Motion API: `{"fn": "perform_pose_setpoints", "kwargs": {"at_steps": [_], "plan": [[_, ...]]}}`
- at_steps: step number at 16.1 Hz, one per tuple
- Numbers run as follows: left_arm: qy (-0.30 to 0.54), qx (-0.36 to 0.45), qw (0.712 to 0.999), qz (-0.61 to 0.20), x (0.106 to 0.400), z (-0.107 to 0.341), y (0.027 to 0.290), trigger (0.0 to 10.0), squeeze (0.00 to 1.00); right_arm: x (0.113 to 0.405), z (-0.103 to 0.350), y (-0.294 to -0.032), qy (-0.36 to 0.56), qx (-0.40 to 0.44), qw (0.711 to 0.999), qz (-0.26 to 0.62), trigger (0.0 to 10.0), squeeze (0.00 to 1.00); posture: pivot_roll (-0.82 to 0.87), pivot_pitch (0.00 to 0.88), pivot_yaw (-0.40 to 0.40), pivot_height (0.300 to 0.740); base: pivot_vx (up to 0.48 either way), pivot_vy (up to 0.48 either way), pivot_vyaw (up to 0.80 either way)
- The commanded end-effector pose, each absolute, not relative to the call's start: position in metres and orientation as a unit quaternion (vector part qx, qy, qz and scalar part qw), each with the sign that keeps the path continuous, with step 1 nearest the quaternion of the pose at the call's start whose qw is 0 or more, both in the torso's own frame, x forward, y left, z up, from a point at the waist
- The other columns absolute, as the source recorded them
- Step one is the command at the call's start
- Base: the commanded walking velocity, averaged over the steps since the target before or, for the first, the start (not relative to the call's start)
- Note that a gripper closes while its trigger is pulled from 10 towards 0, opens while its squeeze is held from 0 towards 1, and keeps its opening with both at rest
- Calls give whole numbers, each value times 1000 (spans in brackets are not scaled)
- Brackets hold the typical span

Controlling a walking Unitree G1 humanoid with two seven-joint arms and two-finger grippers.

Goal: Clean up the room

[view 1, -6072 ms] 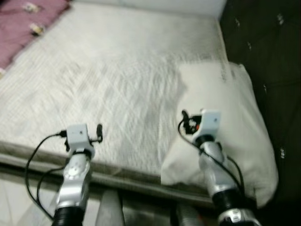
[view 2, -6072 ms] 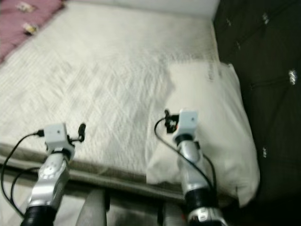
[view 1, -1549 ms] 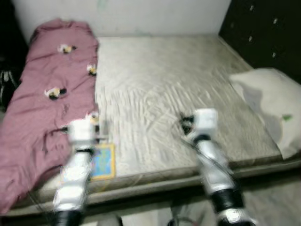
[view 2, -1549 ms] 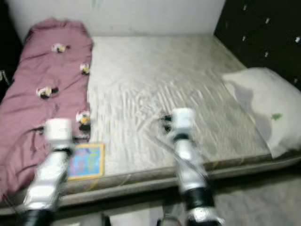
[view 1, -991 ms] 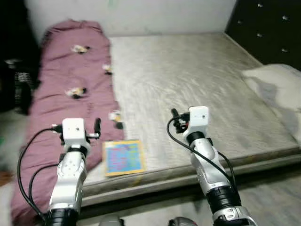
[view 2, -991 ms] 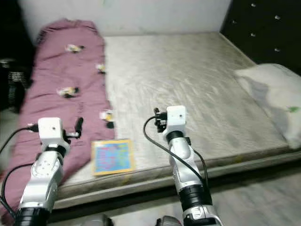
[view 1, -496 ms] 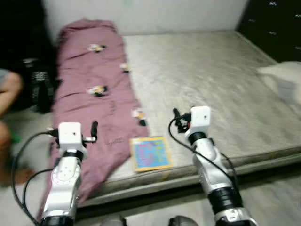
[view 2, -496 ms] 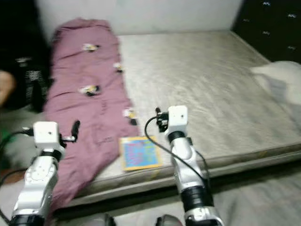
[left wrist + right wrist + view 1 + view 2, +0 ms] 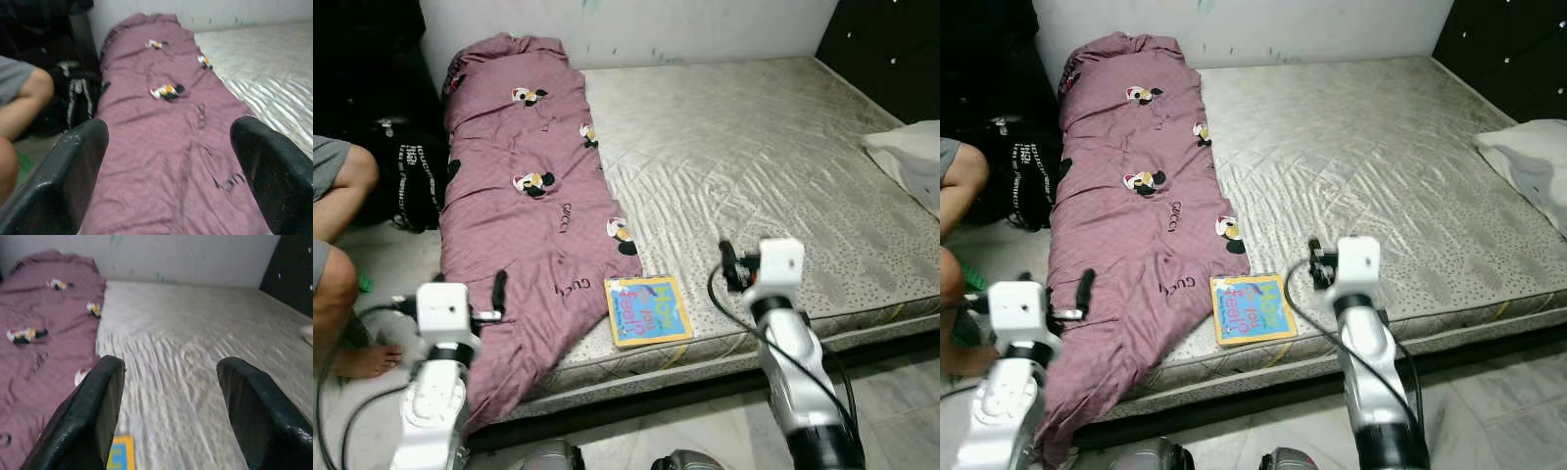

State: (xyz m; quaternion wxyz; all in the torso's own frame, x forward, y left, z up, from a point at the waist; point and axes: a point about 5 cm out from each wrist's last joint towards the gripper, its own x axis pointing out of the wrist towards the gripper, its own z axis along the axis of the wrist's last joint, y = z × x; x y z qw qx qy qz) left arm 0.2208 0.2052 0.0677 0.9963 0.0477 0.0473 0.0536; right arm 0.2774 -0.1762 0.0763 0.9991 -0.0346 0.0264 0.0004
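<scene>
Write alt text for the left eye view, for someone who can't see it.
A bare grey mattress with a purple cartoon-print blanket along its left side and a colourful book near the front edge. Two silver robot arms reach forward, left gripper and right gripper. A person's legs show at left, a white pillow at right.

Left hand (image 9: 168,161), right hand (image 9: 168,401) agape
</scene>
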Motion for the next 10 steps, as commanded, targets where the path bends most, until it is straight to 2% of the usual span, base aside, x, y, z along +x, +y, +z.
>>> {"fn": "perform_pose_setpoints", "kwargs": {"at_steps": [1, 2, 8, 10], "plan": [[47, 49, 997, 46, 221, 69, 204, 10000, 0, 277, 81, -180, 21, -33, 999, -13, 10000, 0, 14, 30, -20, 740, 0, 0, 0], [46, 51, 997, 44, 222, 70, 203, 10000, 0, 277, 81, -180, 23, -31, 999, -17, 10000, 0, 13, 29, -18, 740, 0, 0, 0], [42, 45, 997, 44, 228, 74, 199, 10000, 0, 280, 83, -180, 28, -35, 999, -16, 10000, 0, 8, 24, -18, 740, 0, 0, -800], [46, 52, 997, 46, 229, 73, 200, 10000, 0, 280, 84, -179, 28, -36, 999, -13, 10000, 0, 11, 25, -19, 740, 0, 0, 0]]}}
